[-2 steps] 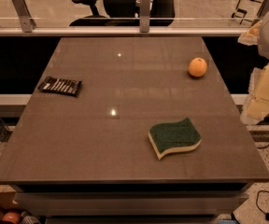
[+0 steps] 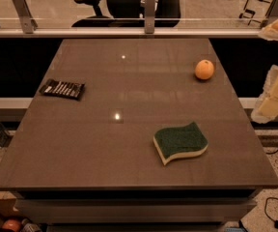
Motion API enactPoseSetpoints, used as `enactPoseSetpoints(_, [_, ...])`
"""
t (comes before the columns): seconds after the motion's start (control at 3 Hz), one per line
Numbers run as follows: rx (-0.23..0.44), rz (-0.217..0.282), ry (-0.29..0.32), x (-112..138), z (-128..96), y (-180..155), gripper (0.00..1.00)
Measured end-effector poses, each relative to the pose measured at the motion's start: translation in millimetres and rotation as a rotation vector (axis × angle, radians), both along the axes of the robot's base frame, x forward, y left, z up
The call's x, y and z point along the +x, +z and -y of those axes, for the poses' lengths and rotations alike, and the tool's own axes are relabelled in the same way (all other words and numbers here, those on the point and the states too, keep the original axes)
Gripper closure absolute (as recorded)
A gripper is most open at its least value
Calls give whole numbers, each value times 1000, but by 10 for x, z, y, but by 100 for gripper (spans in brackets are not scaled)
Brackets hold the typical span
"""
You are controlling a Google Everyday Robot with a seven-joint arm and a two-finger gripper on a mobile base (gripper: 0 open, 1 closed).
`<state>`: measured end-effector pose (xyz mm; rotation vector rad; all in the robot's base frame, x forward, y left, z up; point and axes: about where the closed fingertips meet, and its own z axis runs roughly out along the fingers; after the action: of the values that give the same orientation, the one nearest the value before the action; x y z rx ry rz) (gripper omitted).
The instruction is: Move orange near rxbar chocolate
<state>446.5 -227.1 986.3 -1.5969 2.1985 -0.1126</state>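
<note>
1. Presently the gripper [image 2: 273,99] hangs just off the right edge of the table [image 2: 129,168], outside the rim. It is released, wide open.
2. The orange [image 2: 204,69] sits on the tabletop at the far right, close to the right edge and untouched, apart from the gripper.
3. The rxbar chocolate [image 2: 62,88] lies flat near the left edge, white lettering up, well apart from the orange across the table's width.
4. A sponge [image 2: 180,142] rests front right, green face up, nearer the orange than the bar.
5. An office chair [image 2: 124,4] stands behind the table.
</note>
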Motion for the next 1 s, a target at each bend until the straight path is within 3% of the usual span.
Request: enactPoseSetpoints(1.0, [158,190,-164,470,515,165,0])
